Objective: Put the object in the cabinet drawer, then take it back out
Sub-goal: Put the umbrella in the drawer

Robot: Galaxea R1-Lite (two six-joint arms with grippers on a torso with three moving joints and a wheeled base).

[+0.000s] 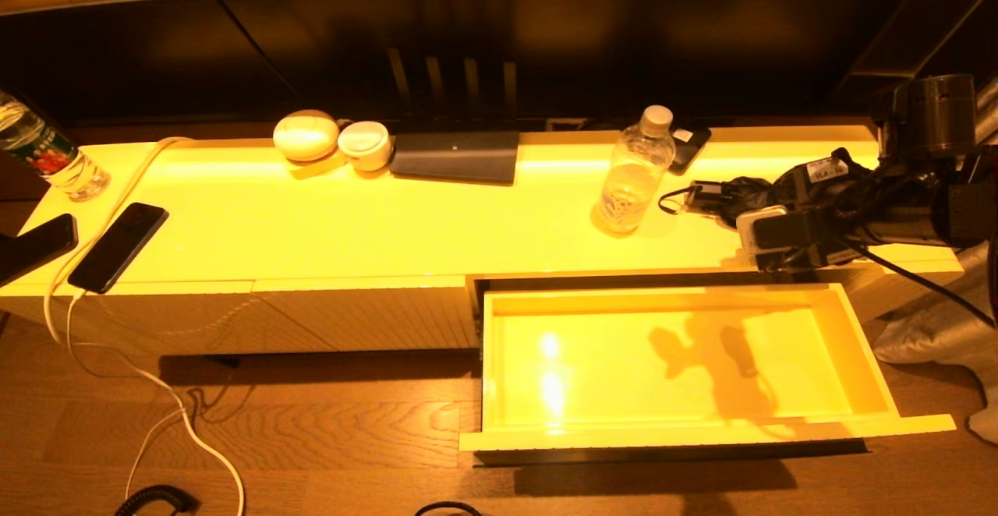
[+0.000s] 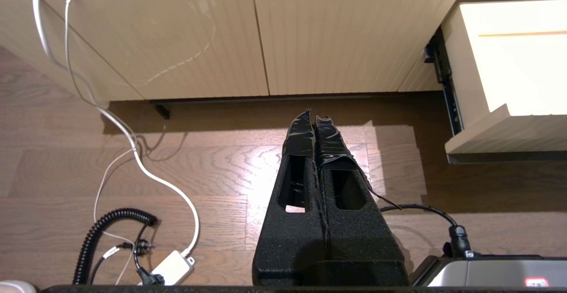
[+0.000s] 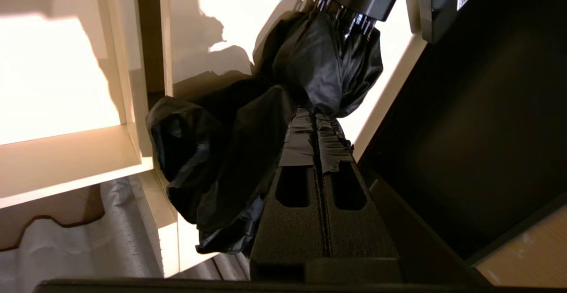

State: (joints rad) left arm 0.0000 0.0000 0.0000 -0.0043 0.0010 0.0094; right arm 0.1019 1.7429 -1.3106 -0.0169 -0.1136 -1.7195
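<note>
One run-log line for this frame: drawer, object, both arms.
cabinet drawer: open, empty | black umbrella: held over cabinet top | right gripper: shut on umbrella | left gripper: shut, idle above floor

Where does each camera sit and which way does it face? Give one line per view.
Head: high, looking down on cabinet top and open drawer; right arm shows.
Left wrist: low, facing floor and ribbed fronts; shut left gripper shows.
Right wrist: at the cabinet's right end, facing a black bundle; shut right gripper shows.
Shared: head and left wrist both show the drawer.
</note>
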